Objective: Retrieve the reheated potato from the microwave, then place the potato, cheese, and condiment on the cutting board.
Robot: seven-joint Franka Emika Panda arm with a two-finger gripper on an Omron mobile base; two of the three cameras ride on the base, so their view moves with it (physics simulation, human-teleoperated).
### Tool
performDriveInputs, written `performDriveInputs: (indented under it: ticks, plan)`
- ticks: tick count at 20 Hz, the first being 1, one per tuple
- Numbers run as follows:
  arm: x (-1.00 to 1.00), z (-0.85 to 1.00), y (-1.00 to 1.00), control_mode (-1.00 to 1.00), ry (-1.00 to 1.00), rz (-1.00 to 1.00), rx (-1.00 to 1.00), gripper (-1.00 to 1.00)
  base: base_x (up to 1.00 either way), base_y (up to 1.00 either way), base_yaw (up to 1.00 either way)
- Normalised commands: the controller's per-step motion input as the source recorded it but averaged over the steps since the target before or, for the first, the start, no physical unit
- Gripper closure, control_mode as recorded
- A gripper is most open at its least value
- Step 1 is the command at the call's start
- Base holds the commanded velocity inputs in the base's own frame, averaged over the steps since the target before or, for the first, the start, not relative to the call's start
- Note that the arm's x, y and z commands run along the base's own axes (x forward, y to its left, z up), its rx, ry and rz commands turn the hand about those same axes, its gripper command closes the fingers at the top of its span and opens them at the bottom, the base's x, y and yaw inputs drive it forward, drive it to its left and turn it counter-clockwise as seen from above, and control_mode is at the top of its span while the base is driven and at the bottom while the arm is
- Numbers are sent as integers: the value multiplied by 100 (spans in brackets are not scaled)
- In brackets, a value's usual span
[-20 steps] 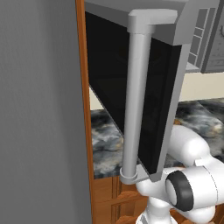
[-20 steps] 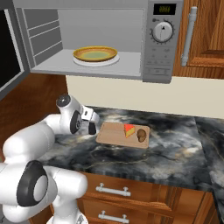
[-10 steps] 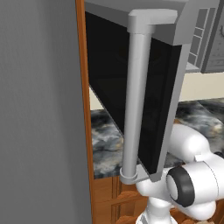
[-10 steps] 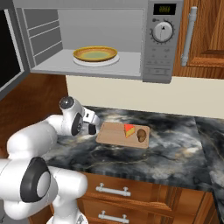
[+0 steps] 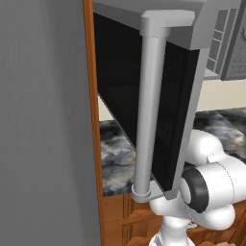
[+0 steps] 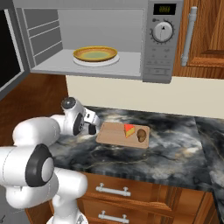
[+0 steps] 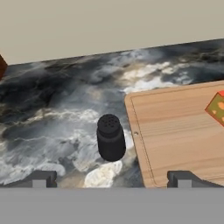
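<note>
The condiment, a small black bottle with a perforated cap, stands upright on the marble counter just left of the cutting board. My gripper is open, its fingertips wide on either side of the bottle and short of it, touching nothing. In the right base view the gripper hangs low at the left end of the cutting board. The cheese and the brown potato lie side by side on the board's right half. A corner of the cheese shows in the hand view. The microwave stands open above.
A yellow plate sits inside the microwave cavity. The open black glass door with its thick grey handle swings out at the left, above the arm. A wooden cabinet is at the right, drawers below the counter.
The hand has sunk a little toward the counter at the board's left end. The jaws have stayed open. Board, cheese and potato have not moved.
</note>
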Motion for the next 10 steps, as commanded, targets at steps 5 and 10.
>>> performDriveInputs:
  ticks: [5, 10]
  plan:
    - [16, -8, 0, -100, 5, 0, 0, -100, 0, 0, 0]
    - [13, -9, 1, -100, 2, 0, 0, -100, 0, 0, 0]
